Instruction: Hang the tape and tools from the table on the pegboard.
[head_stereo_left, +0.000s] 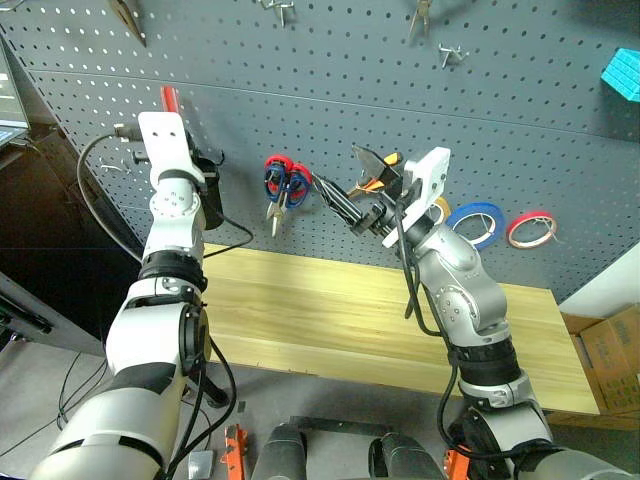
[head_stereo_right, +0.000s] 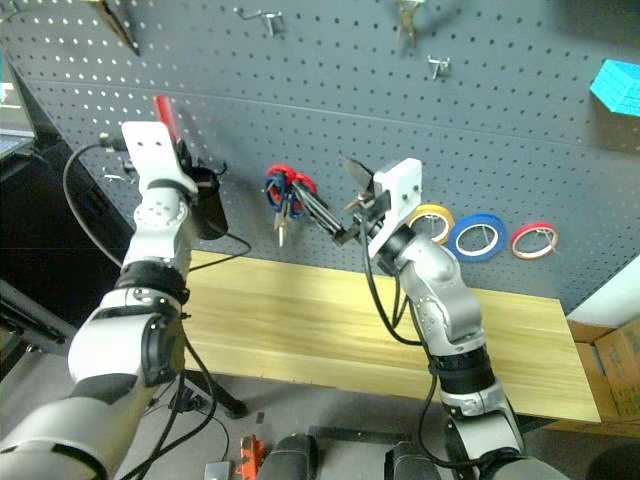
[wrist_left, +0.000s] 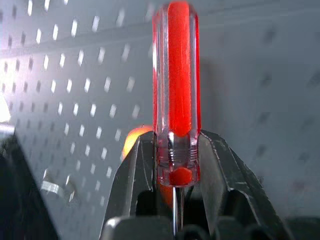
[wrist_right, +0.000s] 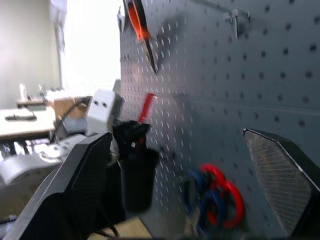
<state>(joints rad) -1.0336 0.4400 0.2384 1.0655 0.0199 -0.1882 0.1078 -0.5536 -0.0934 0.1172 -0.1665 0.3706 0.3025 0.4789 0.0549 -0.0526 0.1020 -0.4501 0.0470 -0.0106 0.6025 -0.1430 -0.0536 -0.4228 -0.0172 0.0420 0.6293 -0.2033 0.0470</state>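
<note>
- Your left tool (wrist_left: 175, 165) is pinching the screwdriver (wrist_left: 176, 90) at the base of its handle, both black fingers (wrist_left: 134, 175) pressed against it
- The screwdriver has a short, clear red handle with flat facets, and its thin metal shaft runs back between the fingers
- The handle stands up above the left tool, close in front of the pegboard (head_stereo_left: 330, 110)
- Your right tool (head_stereo_left: 372, 195) is spread wide with nothing between its fingers, held up near the pegboard above the tabletop (head_stereo_left: 320, 310)
- Scissors (head_stereo_left: 285, 185) with blue and red handles hang together on a hook between the two tools
- A yellow roll (head_stereo_right: 430, 220), the blue tape (head_stereo_left: 476, 221) and a red-pink roll (head_stereo_left: 531, 229) hang in a row on the pegboard past the right tool
- The blue tape is a thin flat ring
</note>
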